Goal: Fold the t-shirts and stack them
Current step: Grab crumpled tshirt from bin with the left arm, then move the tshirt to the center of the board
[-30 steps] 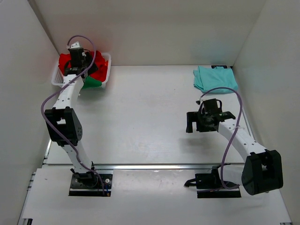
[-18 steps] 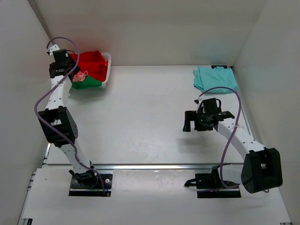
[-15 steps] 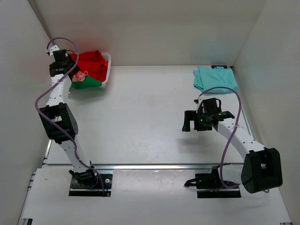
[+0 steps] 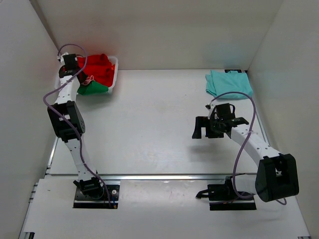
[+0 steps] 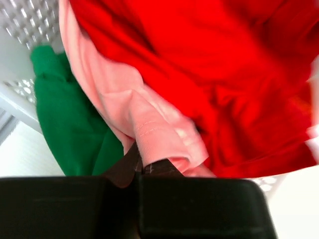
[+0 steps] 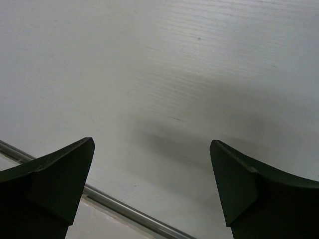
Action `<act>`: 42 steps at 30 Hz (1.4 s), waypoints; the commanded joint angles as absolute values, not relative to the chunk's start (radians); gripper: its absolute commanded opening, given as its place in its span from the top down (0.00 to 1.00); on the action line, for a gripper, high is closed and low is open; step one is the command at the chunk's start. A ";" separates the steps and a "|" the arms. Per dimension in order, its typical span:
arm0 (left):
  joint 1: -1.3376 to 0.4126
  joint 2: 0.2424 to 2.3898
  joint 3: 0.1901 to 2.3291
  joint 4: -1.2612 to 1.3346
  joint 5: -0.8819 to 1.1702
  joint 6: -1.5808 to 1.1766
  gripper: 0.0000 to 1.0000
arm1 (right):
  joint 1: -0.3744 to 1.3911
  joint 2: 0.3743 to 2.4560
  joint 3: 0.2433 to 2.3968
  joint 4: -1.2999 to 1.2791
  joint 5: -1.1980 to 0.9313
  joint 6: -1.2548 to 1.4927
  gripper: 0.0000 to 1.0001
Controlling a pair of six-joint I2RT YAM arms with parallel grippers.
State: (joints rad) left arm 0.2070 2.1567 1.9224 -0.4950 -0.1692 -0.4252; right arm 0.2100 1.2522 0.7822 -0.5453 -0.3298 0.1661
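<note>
A white mesh basket at the back left holds a red t-shirt, a green t-shirt and a salmon-pink t-shirt. My left gripper is at the basket's left side, shut on a fold of the salmon-pink t-shirt, with the red t-shirt and green t-shirt beside it. A folded light teal t-shirt lies at the back right. My right gripper is open and empty above bare table, its fingertips wide apart.
White walls enclose the table on the left, back and right. A metal rail runs along the table's near edge; it also shows in the right wrist view. The basket wall shows in the left wrist view.
My left gripper has swung from over the basket's middle to its left side and drawn a salmon-pink fold into sight. My right gripper has drifted slightly left.
</note>
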 commanded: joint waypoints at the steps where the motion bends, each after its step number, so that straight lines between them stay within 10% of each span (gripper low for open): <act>1: 0.201 2.011 2.055 -0.393 -0.153 -0.480 1.00 | 0.213 1.265 0.821 -0.508 -0.342 0.173 0.01; 30: 0.134 1.841 2.569 0.027 0.213 -0.645 1.00 | 0.259 1.167 0.700 -0.387 -0.408 0.262 0.01; 42: -0.083 1.582 2.366 0.130 0.414 -0.900 1.00 | 0.235 1.069 0.632 -0.341 -0.394 0.344 0.00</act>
